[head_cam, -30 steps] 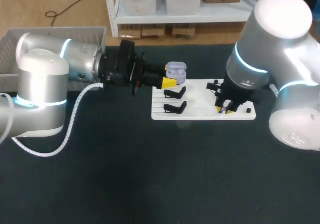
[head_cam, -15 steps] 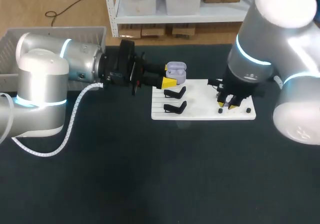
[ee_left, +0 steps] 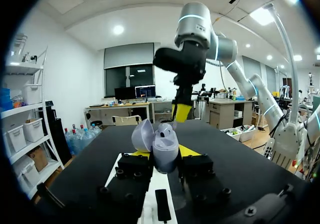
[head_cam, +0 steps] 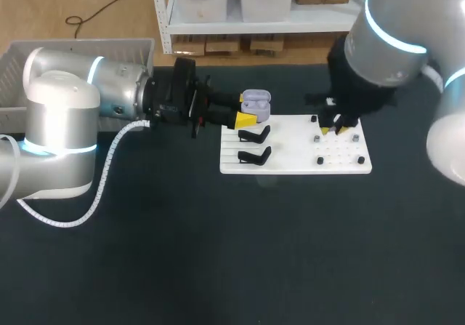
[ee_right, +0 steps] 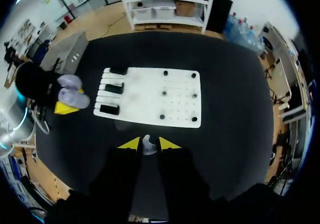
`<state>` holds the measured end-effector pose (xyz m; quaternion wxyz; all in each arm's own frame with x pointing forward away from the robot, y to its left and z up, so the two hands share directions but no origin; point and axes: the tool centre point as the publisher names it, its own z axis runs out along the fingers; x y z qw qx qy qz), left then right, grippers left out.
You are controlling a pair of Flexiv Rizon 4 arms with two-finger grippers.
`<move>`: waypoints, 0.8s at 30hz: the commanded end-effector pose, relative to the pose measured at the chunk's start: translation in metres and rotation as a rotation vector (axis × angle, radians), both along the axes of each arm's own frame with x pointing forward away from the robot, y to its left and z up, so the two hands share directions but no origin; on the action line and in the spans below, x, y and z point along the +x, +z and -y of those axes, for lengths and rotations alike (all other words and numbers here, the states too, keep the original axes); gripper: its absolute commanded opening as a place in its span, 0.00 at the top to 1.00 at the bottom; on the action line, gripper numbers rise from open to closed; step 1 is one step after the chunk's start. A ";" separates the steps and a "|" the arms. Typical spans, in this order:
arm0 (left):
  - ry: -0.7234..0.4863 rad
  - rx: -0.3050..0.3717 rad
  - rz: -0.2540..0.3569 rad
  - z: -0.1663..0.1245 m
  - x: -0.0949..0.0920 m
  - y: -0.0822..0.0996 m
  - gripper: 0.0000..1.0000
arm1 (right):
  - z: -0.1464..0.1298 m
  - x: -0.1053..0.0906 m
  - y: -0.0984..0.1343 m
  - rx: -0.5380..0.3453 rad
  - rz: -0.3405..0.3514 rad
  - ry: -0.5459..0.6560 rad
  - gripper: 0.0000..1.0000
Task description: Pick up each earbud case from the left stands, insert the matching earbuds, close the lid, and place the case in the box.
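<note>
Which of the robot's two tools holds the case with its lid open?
The left tool, gripping the purple case; the right tool holds only a small white earbud.

Stands [head_cam: 253, 154] crowd board's [head_cam: 290, 166] left — near table [head_cam: 218, 252] open.

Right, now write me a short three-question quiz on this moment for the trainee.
1. True or false: the lavender earbud case in the left jaws has its lid open.
2. What do the right jaws hold? A) a black stand B) a white earbud C) nothing
3. Fill in: the board is ___ in colour.
Key: 1 true; 2 B; 3 white.
</note>
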<state>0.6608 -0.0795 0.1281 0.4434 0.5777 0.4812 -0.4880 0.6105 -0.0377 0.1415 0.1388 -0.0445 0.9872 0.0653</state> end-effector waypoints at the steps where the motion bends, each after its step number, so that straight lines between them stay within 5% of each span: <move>1: 0.002 0.001 0.001 0.000 -0.001 0.000 1.00 | -0.017 -0.006 0.035 -0.035 -0.025 0.048 1.00; 24: 0.002 0.001 0.001 0.000 -0.001 0.000 1.00 | -0.092 0.013 0.048 -0.120 -0.029 0.255 1.00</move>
